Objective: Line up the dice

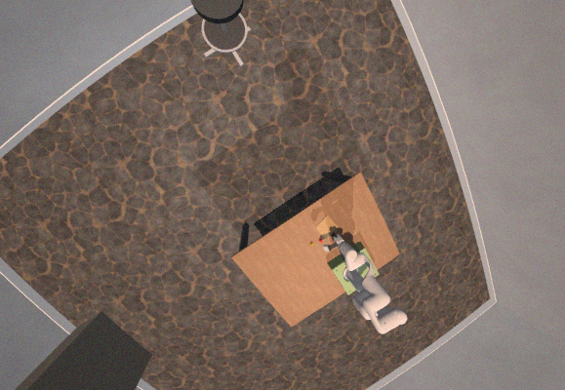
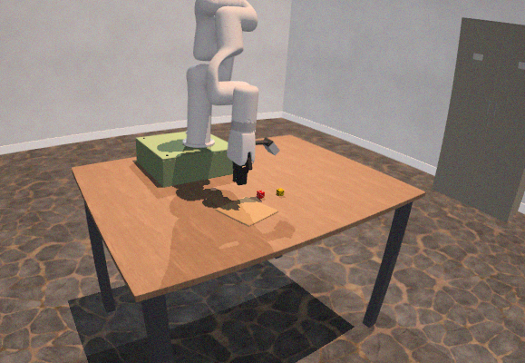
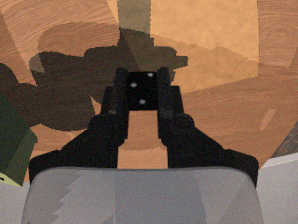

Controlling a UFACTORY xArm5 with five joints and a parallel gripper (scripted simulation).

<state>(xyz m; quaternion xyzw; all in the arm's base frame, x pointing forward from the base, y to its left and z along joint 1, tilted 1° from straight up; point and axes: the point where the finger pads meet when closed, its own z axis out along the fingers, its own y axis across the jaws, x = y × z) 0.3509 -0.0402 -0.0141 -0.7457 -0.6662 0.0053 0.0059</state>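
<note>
My gripper (image 2: 241, 178) (image 3: 142, 83) (image 1: 333, 237) is shut on a black die (image 3: 141, 87) with white pips and holds it above the table, over the far corner of the tan mat (image 2: 249, 212) (image 3: 213, 10) (image 1: 325, 224), on my base's side. The mat lies flat on the table and no die is on it. A red die (image 2: 260, 194) (image 1: 320, 239) and a yellow die (image 2: 280, 191) (image 1: 312, 243) sit on the bare table just beyond the mat's far side, close together. The held die is hidden in the top and exterior views.
The green base block (image 2: 171, 159) (image 1: 342, 273) stands at the back of the wooden table (image 2: 162, 245) (image 1: 282, 278). A small grey camera part (image 2: 270, 146) sticks out beside the wrist. A dark door (image 2: 493, 113) stands at the right wall.
</note>
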